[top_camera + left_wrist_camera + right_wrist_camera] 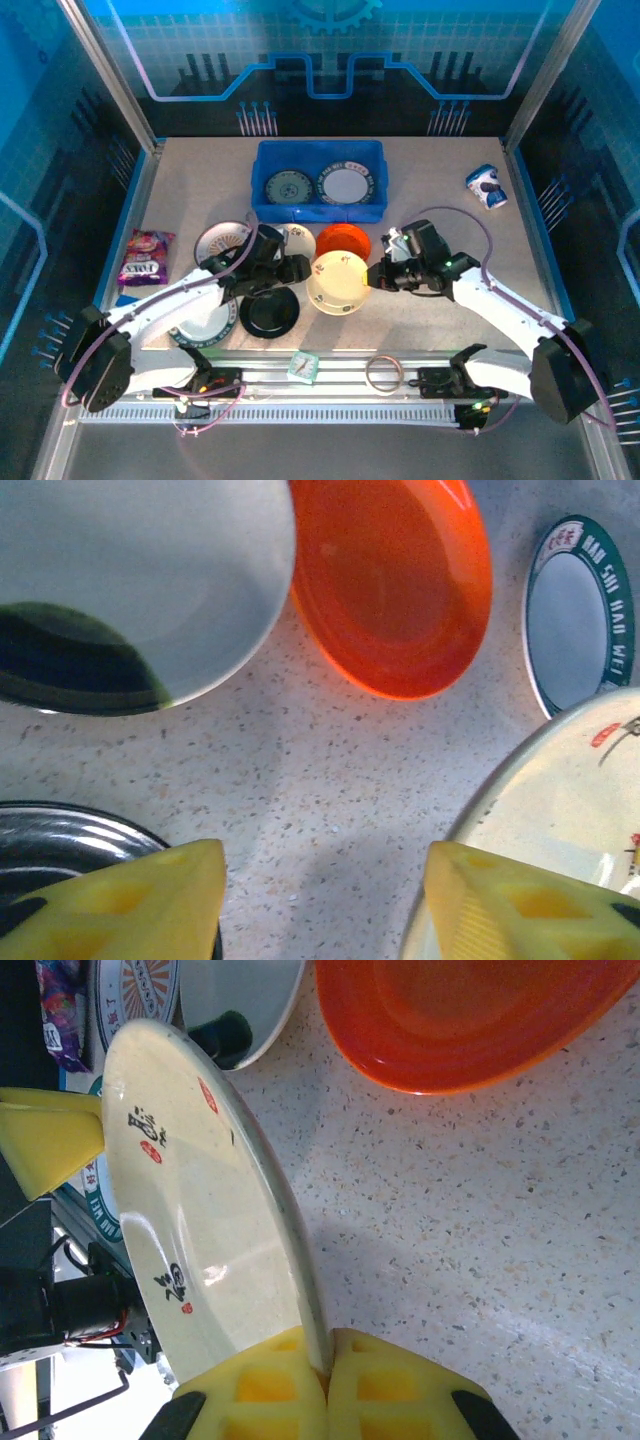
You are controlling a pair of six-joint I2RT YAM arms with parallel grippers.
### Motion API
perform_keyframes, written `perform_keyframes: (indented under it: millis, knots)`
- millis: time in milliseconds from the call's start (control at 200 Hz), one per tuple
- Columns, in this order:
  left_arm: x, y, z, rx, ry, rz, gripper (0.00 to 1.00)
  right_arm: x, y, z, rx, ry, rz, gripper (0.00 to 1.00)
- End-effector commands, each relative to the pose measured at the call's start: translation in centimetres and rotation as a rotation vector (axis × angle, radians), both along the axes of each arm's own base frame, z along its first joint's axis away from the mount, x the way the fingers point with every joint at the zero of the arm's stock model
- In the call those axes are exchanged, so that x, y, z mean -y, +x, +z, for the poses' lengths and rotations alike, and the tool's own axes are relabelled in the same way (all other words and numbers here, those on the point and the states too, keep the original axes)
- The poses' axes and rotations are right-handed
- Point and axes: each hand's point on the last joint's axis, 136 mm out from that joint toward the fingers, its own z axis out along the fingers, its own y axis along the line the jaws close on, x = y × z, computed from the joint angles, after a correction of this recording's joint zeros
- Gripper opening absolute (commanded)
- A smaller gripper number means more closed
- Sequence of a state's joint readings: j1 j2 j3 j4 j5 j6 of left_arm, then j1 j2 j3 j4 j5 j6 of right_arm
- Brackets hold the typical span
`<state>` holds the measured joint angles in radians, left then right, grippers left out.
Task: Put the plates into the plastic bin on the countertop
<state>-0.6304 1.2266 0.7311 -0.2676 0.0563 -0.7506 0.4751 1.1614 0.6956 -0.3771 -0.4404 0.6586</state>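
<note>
My right gripper (328, 1360) is shut on the rim of the cream plate (190, 1210), which is tilted up on edge off the countertop (480, 1220). In the top view the right gripper (378, 277) sits at the right edge of that cream plate (338, 282). My left gripper (325, 900) stands open over bare countertop, its right finger (520, 900) by the cream plate's rim (560, 820) and its left finger over a black plate (60, 845). Orange (344, 241), white (297, 240), sunburst (222, 240) and black (269, 312) plates lie around it. The blue plastic bin (262, 180) holds two plates.
A purple snack bag (147, 257) lies at the left edge and a blue-white packet (487, 186) at the back right. A tape ring (384, 374) and a small teal object (304, 366) rest on the front rail. A green-rimmed plate (580, 610) lies beyond the orange one.
</note>
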Motion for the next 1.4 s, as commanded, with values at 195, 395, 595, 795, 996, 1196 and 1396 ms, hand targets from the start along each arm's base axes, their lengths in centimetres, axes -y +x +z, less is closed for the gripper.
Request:
perform_keyframes:
  millis: [195, 395, 595, 795, 996, 1196, 1396]
  knots:
    - [3.8, 1.1, 4.2, 0.072, -0.143, -0.118, 0.39, -3.4, 1.9, 6.2, 0.032, 0.263, 0.066, 0.0]
    - [3.7, 1.4, 4.8, 0.076, -0.148, -0.104, 0.01, -4.4, 3.7, 7.9, 0.054, 0.307, 0.073, 0.0]
    - [3.3, 2.2, 6.9, 0.101, -0.249, -0.053, 0.0, -5.2, 5.6, 9.5, 0.086, 0.315, 0.088, 0.34]
    - [2.3, 3.1, 8.3, 0.113, -0.261, -0.027, 0.0, -5.8, 8.2, 10.4, 0.101, 0.329, 0.054, 0.0]
    - [-1.8, 4.1, 8.9, 0.146, -0.173, 0.102, 0.99, -5.9, 13.7, 11.8, 0.169, 0.217, -0.015, 0.0]
    - [-6.1, 4.2, 10.2, 0.211, -0.14, 0.215, 0.99, -6.7, 21.1, 12.4, 0.228, 0.081, -0.089, 0.0]
    - [-8.7, 3.6, 10.7, 0.248, -0.123, 0.271, 0.99, -8.5, 27.4, 11.7, 0.236, 0.084, -0.154, 0.0]
